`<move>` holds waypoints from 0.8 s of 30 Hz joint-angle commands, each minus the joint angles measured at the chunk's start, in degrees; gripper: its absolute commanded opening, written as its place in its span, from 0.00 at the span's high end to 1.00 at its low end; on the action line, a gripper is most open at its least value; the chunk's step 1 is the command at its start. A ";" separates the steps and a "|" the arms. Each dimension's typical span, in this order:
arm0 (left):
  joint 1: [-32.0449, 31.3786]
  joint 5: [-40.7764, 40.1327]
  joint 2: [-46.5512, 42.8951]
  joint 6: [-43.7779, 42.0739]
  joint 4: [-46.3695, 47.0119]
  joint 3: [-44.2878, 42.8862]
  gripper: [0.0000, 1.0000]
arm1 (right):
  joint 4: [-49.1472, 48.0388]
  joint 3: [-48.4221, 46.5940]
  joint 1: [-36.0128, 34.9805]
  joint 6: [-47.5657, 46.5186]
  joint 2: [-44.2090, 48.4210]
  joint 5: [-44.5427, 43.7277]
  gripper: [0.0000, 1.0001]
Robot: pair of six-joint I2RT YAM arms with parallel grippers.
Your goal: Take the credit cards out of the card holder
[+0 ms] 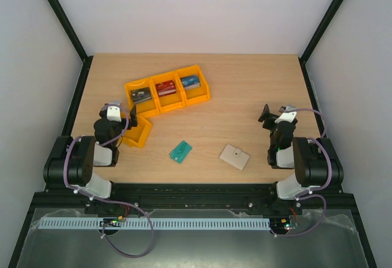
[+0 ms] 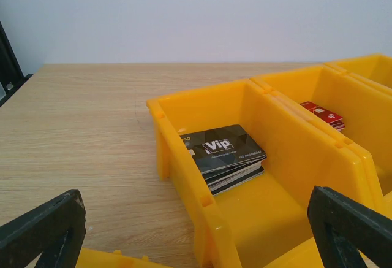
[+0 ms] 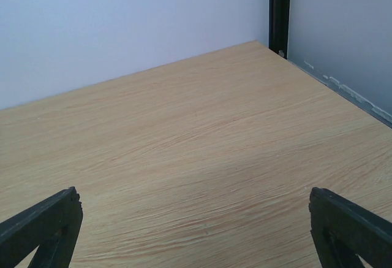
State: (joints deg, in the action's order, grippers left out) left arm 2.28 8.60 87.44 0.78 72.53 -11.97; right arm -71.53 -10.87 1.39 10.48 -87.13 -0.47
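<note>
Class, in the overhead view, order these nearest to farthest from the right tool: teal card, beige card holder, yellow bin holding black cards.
1. Beige squarish card holder, near edge, just left of the right tool.
2. Teal rectangular card, near edge, centre.
3. Yellow plastic bin holding black cards, far left of the bin row.

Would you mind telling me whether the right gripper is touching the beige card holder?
Apart. The top view shows the right gripper open, with a stretch of bare table between it and the beige card holder.
</note>
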 commanded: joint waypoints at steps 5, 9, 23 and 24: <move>0.26 0.98 0.52 -0.45 2.71 -0.93 0.01 | -2.29 -1.85 -0.33 -1.69 -0.75 0.78 0.01; 0.37 1.21 0.32 -0.27 2.70 -0.89 0.01 | -2.26 -1.86 -0.42 -1.55 0.14 0.32 0.01; 3.38 11.37 -22.87 -4.97 -31.05 -14.92 0.01 | 71.17 -34.78 -3.22 9.52 14.98 25.66 0.08; 3.39 11.57 -24.25 -5.58 -41.06 -18.61 0.01 | 75.42 -35.36 -4.60 10.92 15.24 23.49 0.11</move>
State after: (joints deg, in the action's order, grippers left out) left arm 5.43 16.82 69.06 -1.37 51.44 -22.02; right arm -22.59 -43.59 0.10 14.96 -72.05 19.88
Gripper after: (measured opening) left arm 0.995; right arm 0.932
